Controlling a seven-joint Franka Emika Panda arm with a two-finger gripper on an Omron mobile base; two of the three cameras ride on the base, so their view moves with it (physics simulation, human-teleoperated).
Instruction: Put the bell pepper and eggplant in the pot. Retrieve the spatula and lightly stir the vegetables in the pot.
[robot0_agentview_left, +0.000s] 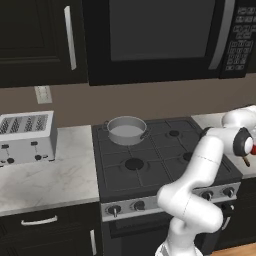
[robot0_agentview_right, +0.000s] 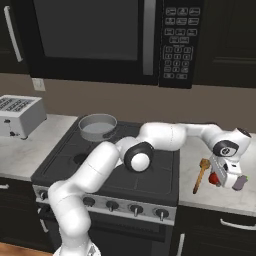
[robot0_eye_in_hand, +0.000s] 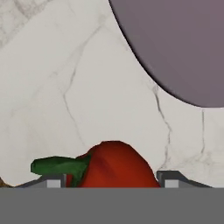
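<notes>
Reaching out to the right of the stove (robot0_agentview_left: 165, 160), low over the pale marbled bench (robot0_agentview_right: 220, 192). Hand (robot0_agentview_right: 223, 178) poised right at the bell pepper (robot0_agentview_right: 215, 178), fingers (robot0_eye_in_hand: 54, 180) apart, one on each side of it, not yet seen pressing on it; whether a grip is made cannot be told.

In the hand view, bell pepper (robot0_eye_in_hand: 114, 165) between the two tips at 6 o'clock, red body rounded toward 3 o'clock, green stem (robot0_eye_in_hand: 59, 166) pointing to 9 o'clock. Long axis thus running 9 to 3, roughly along the line between the tips, so closing looks likely to catch it end to end, stem side against one finger.

Eggplant (robot0_eye_in_hand: 175, 43), a dull purple curved mass, at 1 o'clock in that view, apart from the pepper; seen as a small purple-grey end at the hand's 4 o'clock (robot0_agentview_right: 240, 183) in the right base view.

Spatula (robot0_agentview_right: 201, 175) just at 9 o'clock of the pepper on the bench, blade toward 12, handle toward 6.

Pot (robot0_agentview_left: 126, 130) on the rear left burner, well apart, around 10 o'clock from the hand.
</notes>
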